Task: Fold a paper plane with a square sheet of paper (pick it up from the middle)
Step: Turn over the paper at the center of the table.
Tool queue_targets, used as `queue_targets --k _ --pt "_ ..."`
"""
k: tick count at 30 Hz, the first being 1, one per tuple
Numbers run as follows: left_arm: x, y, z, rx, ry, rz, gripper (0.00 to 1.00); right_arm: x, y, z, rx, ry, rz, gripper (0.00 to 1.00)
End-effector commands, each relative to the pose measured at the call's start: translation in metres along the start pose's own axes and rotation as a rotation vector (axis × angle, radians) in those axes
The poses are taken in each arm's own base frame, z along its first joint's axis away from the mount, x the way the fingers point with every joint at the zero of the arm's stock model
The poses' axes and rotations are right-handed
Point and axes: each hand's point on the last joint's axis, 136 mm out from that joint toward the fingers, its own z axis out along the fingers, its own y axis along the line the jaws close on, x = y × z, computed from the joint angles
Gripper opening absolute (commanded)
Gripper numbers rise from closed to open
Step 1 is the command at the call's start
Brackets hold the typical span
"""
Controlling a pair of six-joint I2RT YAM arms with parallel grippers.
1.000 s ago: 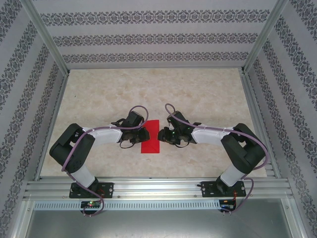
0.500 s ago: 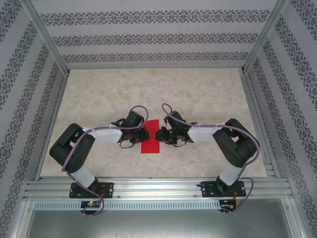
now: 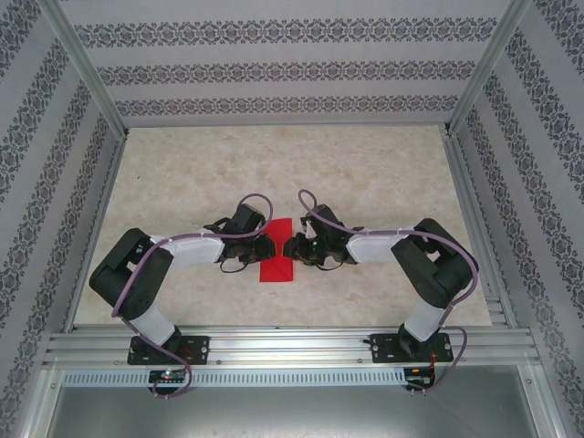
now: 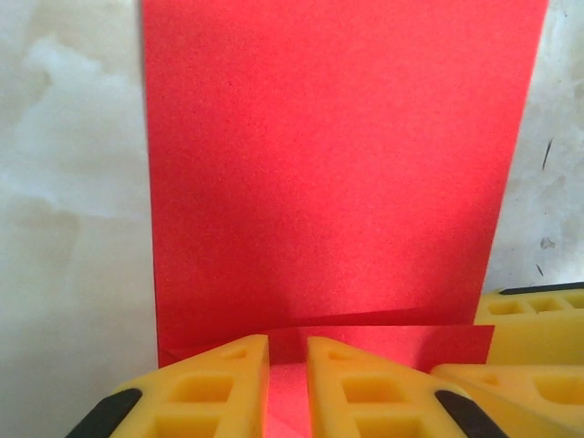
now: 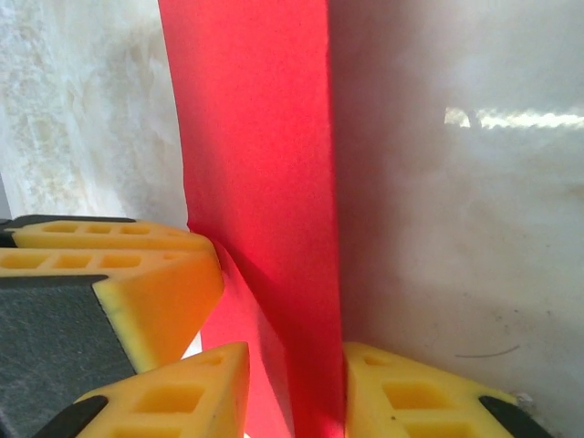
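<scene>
Your right gripper has edged in against the square sheet of paper, opposite the left gripper; jaws narrow, grasp unclear. One fold looks done; most remain.

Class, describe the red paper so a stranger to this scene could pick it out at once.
Find the pale marble table. Toward its near edge the left gripper and right gripper face each other, and the paper lies between them. It is the only bright red thing, a plain rectangle beside yellow fingers.
</scene>
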Motion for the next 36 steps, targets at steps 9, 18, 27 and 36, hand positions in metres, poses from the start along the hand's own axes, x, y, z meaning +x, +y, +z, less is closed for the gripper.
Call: queue_targets --k 9,18,27,36 --pt "-0.001 -0.013 -0.011 0.051 -0.012 -0.010 0.20 0.007 0.008 0.008 -0.085 0.016 -0.030 0.28" --pt "-0.007 -0.025 -0.029 0.081 -0.051 -0.001 0.21 0.007 0.010 0.003 -0.088 0.011 -0.043 0.15" --pt "-0.017 -0.018 -0.076 0.029 -0.185 0.014 0.25 0.001 0.020 -0.027 -0.021 -0.021 -0.098 0.08" --pt "-0.020 0.009 -0.104 -0.047 -0.282 -0.038 0.26 -0.011 -0.004 -0.120 0.457 -0.106 -0.217 0.07"
